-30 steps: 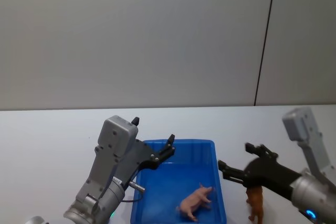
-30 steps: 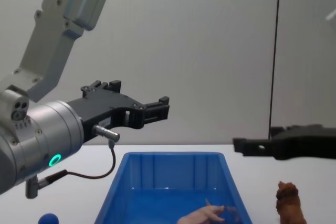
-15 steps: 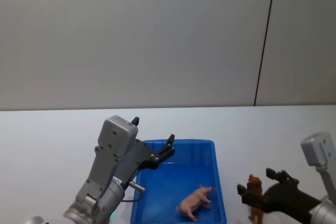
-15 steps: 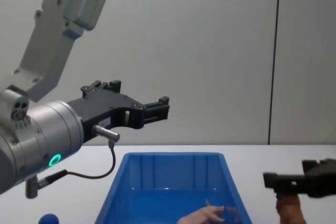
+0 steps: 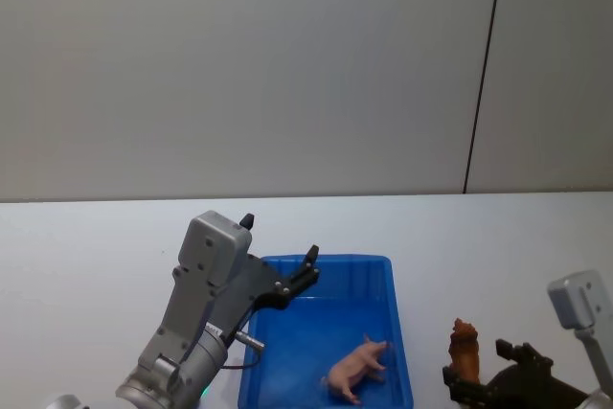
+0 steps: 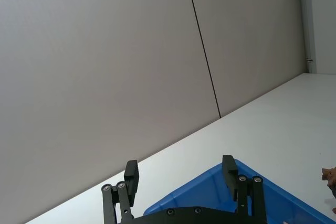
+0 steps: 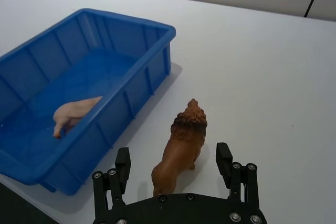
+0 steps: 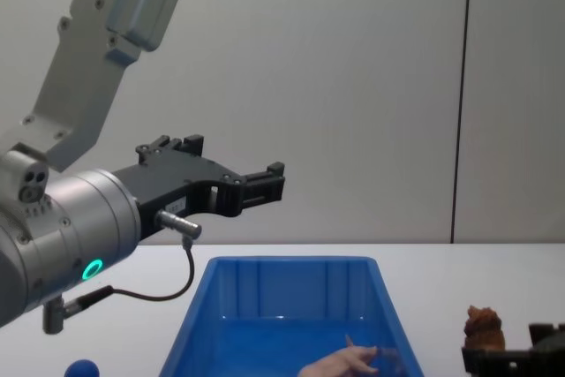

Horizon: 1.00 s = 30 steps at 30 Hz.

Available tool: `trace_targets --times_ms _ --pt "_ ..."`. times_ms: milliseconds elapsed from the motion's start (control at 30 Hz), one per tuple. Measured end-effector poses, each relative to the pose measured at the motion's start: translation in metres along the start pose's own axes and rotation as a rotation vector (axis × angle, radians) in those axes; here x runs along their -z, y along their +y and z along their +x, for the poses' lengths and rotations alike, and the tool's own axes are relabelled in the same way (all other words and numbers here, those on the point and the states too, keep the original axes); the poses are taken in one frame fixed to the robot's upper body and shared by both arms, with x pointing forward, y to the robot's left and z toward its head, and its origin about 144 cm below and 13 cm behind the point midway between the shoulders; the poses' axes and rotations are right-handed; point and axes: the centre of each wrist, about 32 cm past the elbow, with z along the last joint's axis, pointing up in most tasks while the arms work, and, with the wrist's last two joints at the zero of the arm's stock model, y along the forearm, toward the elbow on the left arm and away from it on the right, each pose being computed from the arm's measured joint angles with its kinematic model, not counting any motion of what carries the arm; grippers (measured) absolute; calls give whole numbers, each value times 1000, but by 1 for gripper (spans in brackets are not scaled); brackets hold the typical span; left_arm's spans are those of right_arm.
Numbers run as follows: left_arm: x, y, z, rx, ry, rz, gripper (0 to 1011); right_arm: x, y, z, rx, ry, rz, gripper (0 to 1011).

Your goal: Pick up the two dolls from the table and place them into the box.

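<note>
You see the right gripper (image 7: 173,155) low over the table (image 7: 273,77), fingers apart on both sides of the standing brown lion (image 7: 184,135), the blue box (image 5: 326,265) with the pink pig (image 5: 356,366) just left of it, and the left gripper (image 6: 179,165) spread open above that box.

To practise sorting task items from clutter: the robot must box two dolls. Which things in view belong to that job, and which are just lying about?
Job: pink pig doll, lying in the blue box; brown lion doll, standing on the table, straddled by the open right hand; left hand, open above the box.
Lying about: blue ball on the table, left of the box.
</note>
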Motion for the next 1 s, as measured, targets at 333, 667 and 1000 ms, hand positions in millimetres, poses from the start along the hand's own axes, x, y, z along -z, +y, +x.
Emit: trace_targets --times_ms 333,667,1000 --pt "0 0 0 0 0 0 1002 9 6 0 8 40 -47 839" --pt "0 0 0 0 0 0 1001 12 10 -1 11 67 -59 560" --pt "0 0 0 0 0 0 1001 10 10 -2 30 70 -46 287"
